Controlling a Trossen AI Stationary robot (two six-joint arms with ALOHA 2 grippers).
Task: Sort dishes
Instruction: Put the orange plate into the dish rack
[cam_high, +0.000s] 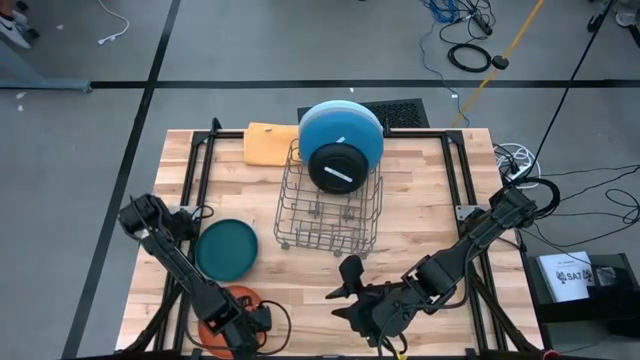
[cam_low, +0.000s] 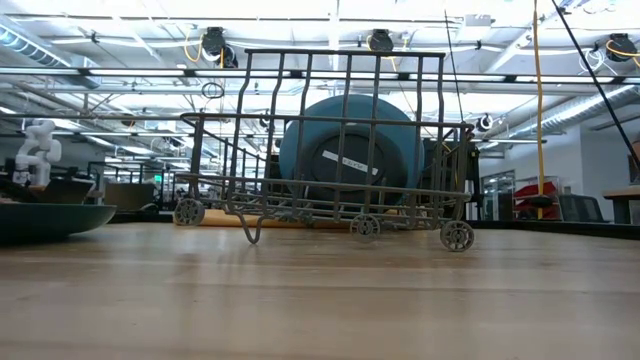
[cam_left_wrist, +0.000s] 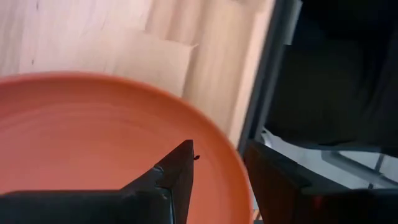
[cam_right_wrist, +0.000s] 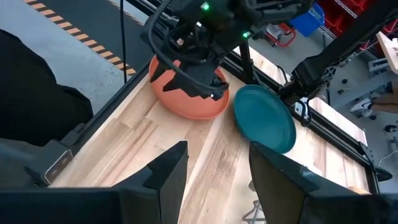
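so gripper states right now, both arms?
Left gripper: open, straddling the orange plate's rim, not clamped.
Right gripper: open, empty, above the table.

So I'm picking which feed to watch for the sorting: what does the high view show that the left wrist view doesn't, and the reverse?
Only the high view shows the wire rack holding the black plate and the blue plates behind it, the dark teal plate on the table, the yellow cloth, and the right gripper, open over bare wood. Only the left wrist view shows the left gripper open, its fingers straddling the plate's rim. Both show the orange plate at the table's near left corner.
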